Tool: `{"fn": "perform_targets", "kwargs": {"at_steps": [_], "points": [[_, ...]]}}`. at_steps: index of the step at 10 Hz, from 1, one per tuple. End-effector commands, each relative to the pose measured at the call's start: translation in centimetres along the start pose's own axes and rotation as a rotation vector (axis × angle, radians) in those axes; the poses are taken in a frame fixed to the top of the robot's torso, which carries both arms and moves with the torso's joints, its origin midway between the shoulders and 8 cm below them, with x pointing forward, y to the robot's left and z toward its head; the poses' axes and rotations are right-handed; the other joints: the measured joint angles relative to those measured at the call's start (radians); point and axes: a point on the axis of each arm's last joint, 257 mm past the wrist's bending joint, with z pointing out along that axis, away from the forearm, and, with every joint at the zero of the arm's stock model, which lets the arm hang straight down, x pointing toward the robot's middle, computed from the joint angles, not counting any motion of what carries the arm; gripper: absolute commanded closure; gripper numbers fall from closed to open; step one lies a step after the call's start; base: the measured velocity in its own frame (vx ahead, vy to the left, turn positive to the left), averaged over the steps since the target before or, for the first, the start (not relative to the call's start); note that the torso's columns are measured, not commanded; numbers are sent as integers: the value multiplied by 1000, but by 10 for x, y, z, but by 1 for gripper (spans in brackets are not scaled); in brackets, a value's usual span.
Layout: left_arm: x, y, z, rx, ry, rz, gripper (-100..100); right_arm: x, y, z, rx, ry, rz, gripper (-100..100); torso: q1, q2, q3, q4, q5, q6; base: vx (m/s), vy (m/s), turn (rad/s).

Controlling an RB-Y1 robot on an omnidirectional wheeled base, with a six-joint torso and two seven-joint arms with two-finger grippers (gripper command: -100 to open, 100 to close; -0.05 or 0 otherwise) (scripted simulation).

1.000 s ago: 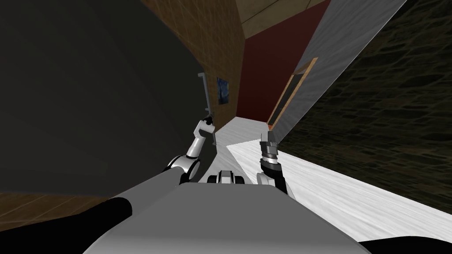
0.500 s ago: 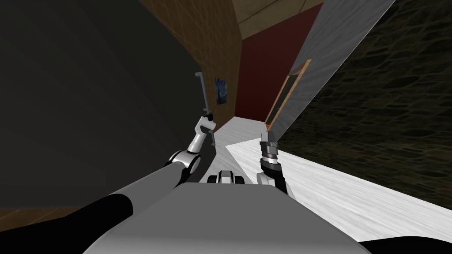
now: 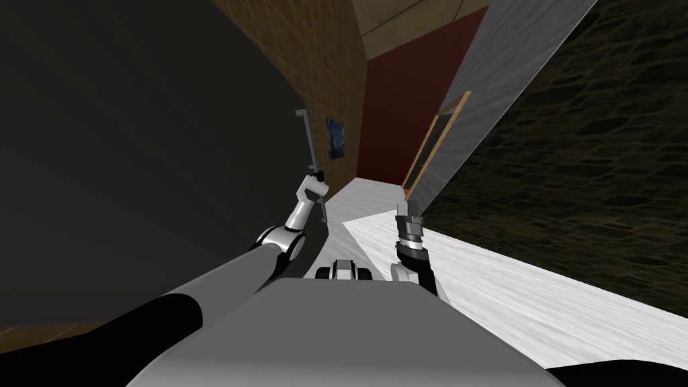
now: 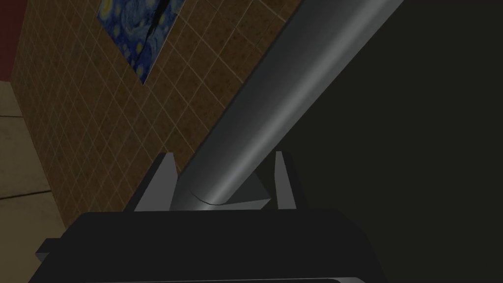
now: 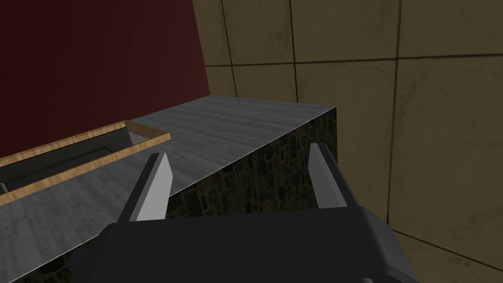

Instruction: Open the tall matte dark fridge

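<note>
My head view slid a little, so the framed window (image 3: 433, 144) drifted towards the left. The left gripper (image 3: 314, 176), clamped on the handle (image 3: 307, 141), rose slightly and moved left with it, and the left elbow (image 3: 279, 240) lifted. The dark fridge door (image 3: 134, 168) spread lower in the view, and the brown floor strip (image 3: 40, 330) beneath it shrank

Counted one tall matte dark fridge (image 3: 134, 168), one long grey cylindrical handle (image 4: 275, 108), one blue-and-yellow swirled picture (image 3: 337, 139), one wood-framed wall opening (image 3: 435, 149), and two dark-bodied, thin-fingered grippers: left gripper (image 4: 223, 154), right gripper (image 5: 237, 151).
</note>
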Motion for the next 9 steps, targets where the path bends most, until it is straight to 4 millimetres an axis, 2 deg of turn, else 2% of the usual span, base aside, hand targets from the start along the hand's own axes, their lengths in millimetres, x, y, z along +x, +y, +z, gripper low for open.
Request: {"fn": "perform_targets", "kwargs": {"at_steps": [1,4,9], "points": [[16,-23,-8,45,32,1,100,0,0,0,0,0,0,0,-1,4,2,-1,1,5,-185,42,-151],[39,-58,-22,113,80,3,100,0,0,0,0,0,0,0,-1,2,2,1,0,0,-211,27,-112],[75,-115,-52,229,157,7,100,0,0,0,0,0,0,0,0,0,0,2,0,1,-234,25,-121]]}}
